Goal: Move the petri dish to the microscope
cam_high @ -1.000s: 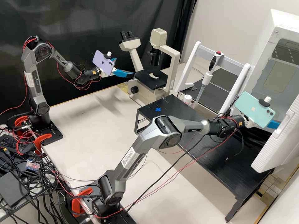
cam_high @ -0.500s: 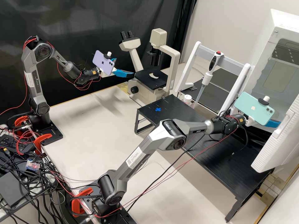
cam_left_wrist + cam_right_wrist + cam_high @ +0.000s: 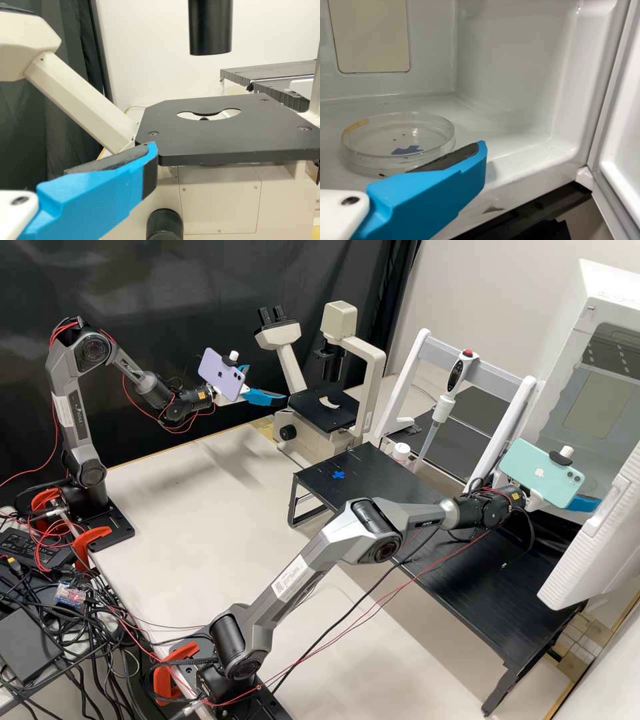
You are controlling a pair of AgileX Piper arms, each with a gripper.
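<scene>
White walls enclose the petri dish (image 3: 395,141), a clear, shallow round one lying flat on the floor of an open chamber (image 3: 512,65). A yellowish strip (image 3: 356,126) marks its rim, and a blue patch (image 3: 407,149) shows through it. Just beside the dish is the right gripper (image 3: 583,504); its jaws are spread, with nothing between them, though whether the near one touches the dish I cannot tell.

The left gripper (image 3: 265,383) hangs beside the microscope (image 3: 370,383), near the edge of its black stage (image 3: 230,137). Its jaws also stand apart and hold nothing; the dish has yet to reach that stage.

A black raised shelf (image 3: 373,477) bearing a blue cross (image 3: 339,475) stands on the pale surface (image 3: 200,507). Behind it, a pipette (image 3: 445,403) hangs upright, tip down, near a small white-capped container (image 3: 401,452).
</scene>
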